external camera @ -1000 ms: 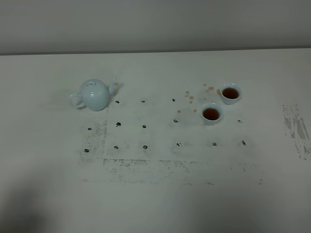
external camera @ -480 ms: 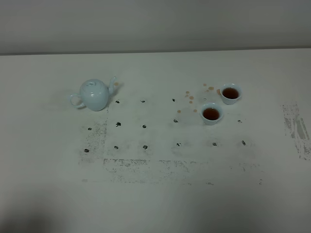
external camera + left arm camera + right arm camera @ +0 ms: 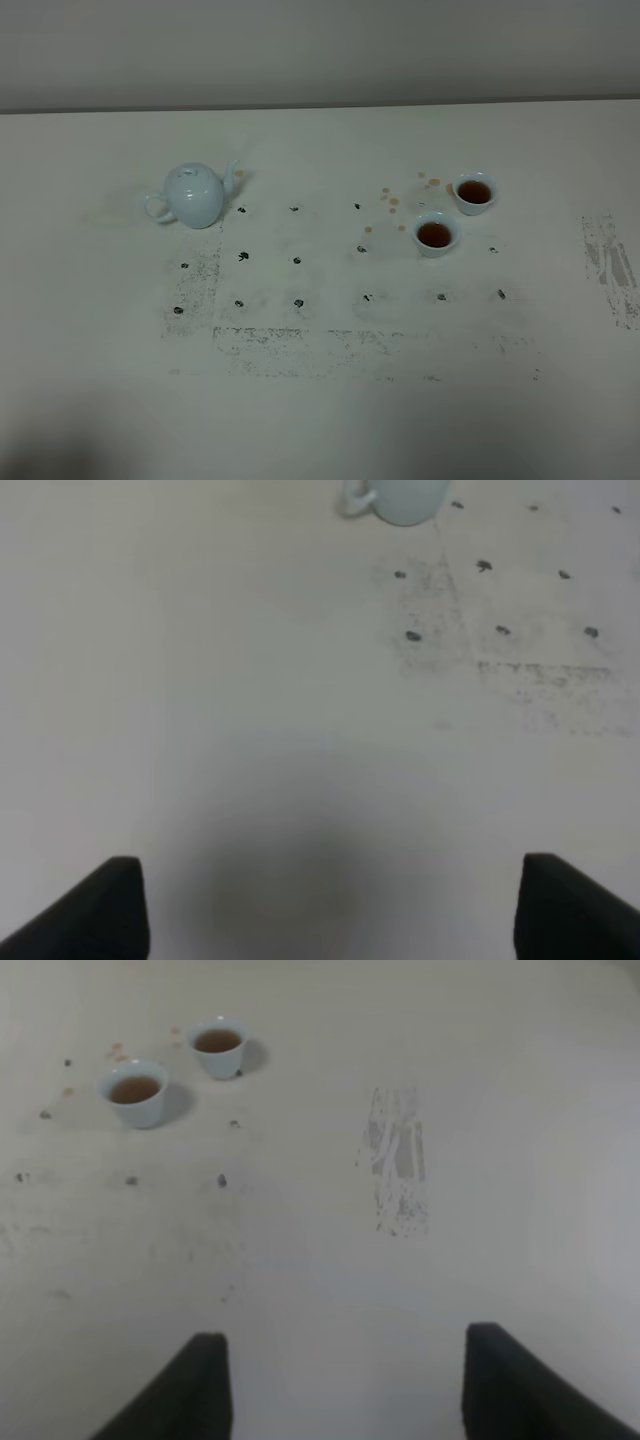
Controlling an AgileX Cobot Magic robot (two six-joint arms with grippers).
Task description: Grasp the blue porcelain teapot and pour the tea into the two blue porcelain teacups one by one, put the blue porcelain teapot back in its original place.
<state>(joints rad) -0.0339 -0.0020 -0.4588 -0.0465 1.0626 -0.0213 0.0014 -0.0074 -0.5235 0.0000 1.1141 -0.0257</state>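
The blue porcelain teapot (image 3: pixel 194 194) stands upright on the table at the left, handle to the left, spout to the right; its base (image 3: pixel 398 498) shows in the left wrist view. Two blue porcelain teacups hold brown tea on the right: one nearer (image 3: pixel 434 233) (image 3: pixel 135 1092), one farther (image 3: pixel 474 192) (image 3: pixel 219 1045). Neither gripper appears in the exterior view. My left gripper (image 3: pixel 330 905) is open over bare table, far from the teapot. My right gripper (image 3: pixel 340 1385) is open too, well short of the cups.
Brown tea drops (image 3: pixel 392 200) lie on the table between teapot and cups. Dark dot marks (image 3: pixel 297 260) and scuffs (image 3: pixel 300 345) cover the middle of the table; a worn patch (image 3: pixel 608 262) lies at the right. The table's far edge meets the wall.
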